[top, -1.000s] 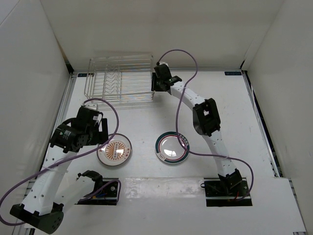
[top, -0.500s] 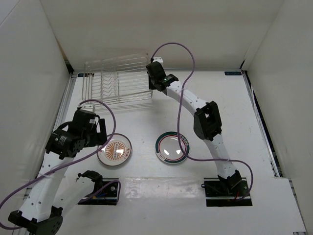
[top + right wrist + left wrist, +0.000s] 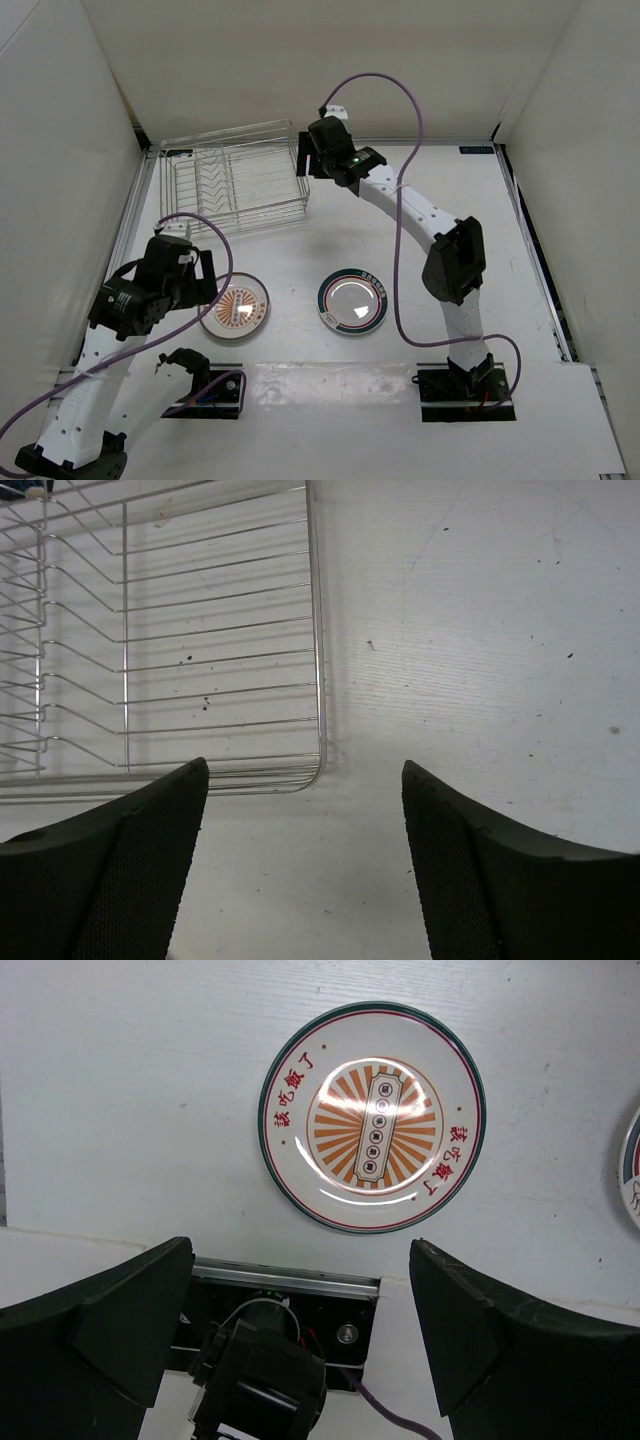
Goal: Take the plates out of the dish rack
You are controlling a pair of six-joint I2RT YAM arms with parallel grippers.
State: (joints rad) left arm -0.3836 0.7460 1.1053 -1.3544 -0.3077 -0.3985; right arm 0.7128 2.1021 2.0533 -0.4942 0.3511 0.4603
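White walls [image 3: 300,60] stand around a table [image 3: 300,250]. Two plates lie on it: the sunburst plate [image 3: 235,307] left, the teal-rimmed plate [image 3: 352,301] right. The dish rack [image 3: 235,185], far left, looks empty, so the job seems far from done. The left gripper [image 3: 300,1245] hangs wide open above the sunburst plate, empty. The right gripper [image 3: 302,767] gapes by the rack's right edge, empty.

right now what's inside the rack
Only bare wires and dividers show inside the rack, no plate. The right gripper covers part of its right edge in the top view, so that strip is unseen.
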